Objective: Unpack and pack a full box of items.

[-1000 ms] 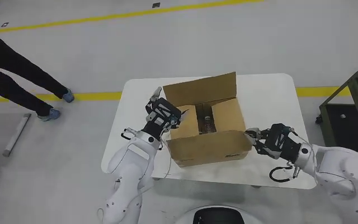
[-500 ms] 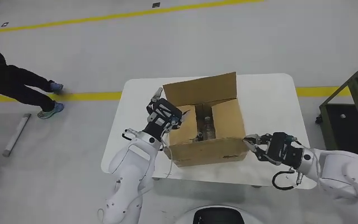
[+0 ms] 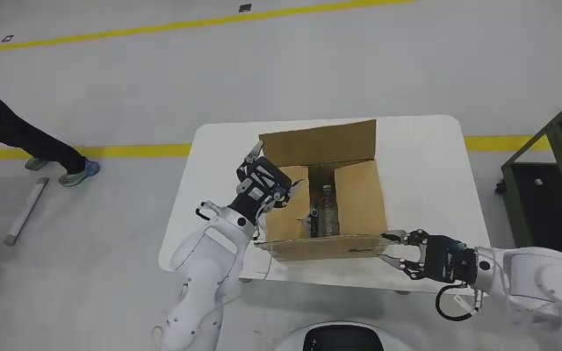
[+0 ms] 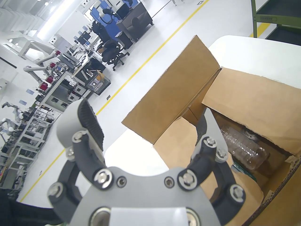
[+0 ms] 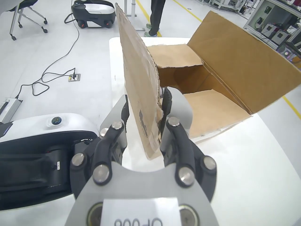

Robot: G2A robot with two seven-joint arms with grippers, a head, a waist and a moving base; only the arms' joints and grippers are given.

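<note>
A brown cardboard box (image 3: 360, 189) stands open on the white table (image 3: 421, 140), its back flap (image 3: 320, 145) upright. Clear plastic bottles (image 3: 327, 211) lie inside, one of them (image 4: 244, 147) close to my left gripper. The left gripper (image 3: 274, 186) is open at the box's left side. One of its fingers (image 4: 204, 128) is over the left inner flap (image 4: 174, 137) and the other is outside the box. My right gripper (image 3: 392, 248) is at the near right corner, part open around the front flap (image 5: 138, 83), which stands on edge between its fingers (image 5: 168, 104).
A dark metal rack (image 3: 536, 175) stands beside the table's right end. A grey pole (image 3: 25, 211) lies on the floor far to the left. Bare table shows to the right of the box and behind it.
My right gripper has drawn back toward the table's near edge with the front flap, which has swung outward and shows more of the inside. The left gripper has edged slightly toward the box.
</note>
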